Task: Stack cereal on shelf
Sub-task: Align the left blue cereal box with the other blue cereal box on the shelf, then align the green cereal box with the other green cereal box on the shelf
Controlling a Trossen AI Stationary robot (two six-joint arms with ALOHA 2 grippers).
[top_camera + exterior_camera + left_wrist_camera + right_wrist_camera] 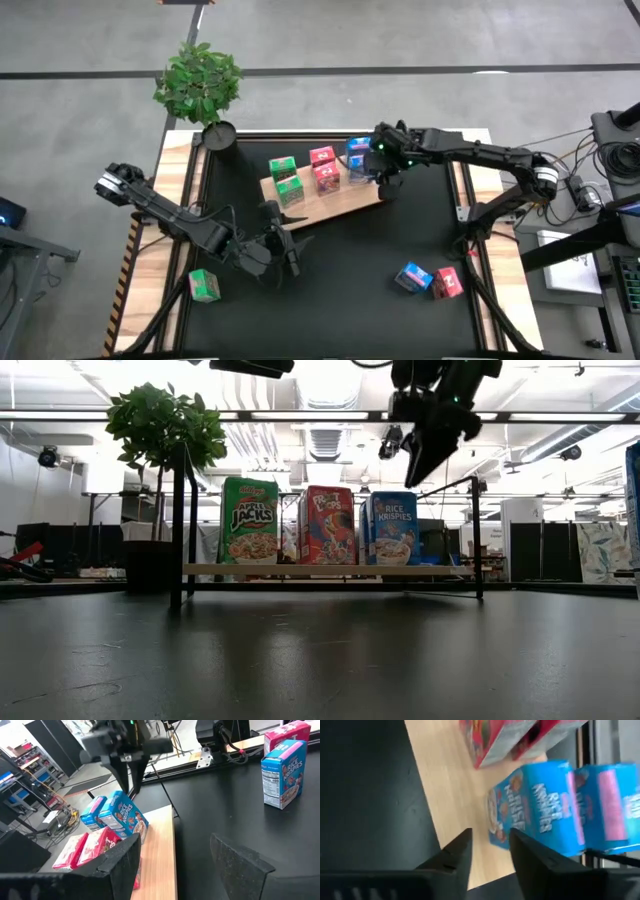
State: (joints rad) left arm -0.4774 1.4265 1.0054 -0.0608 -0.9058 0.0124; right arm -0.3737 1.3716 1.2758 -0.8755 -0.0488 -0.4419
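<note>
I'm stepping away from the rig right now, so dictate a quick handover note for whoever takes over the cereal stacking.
Right gripper: open, empty, above the two small blue cereal boxes at the right end of the flat light-wood shelf board.
Left gripper: open, empty, over the black mat just in front of the board.
Done: two green boxes, two pink-red boxes and two blue on the board.
Left: green box front-left on the table; blue box and pink-red box front-right on the mat.

On the shelf (330, 570), the green box (249, 521) reads "Apple Jacks", and the blue box (389, 528) near the right edge reads "Rice Krispies". The red box (326, 525) text is unclear.
</note>
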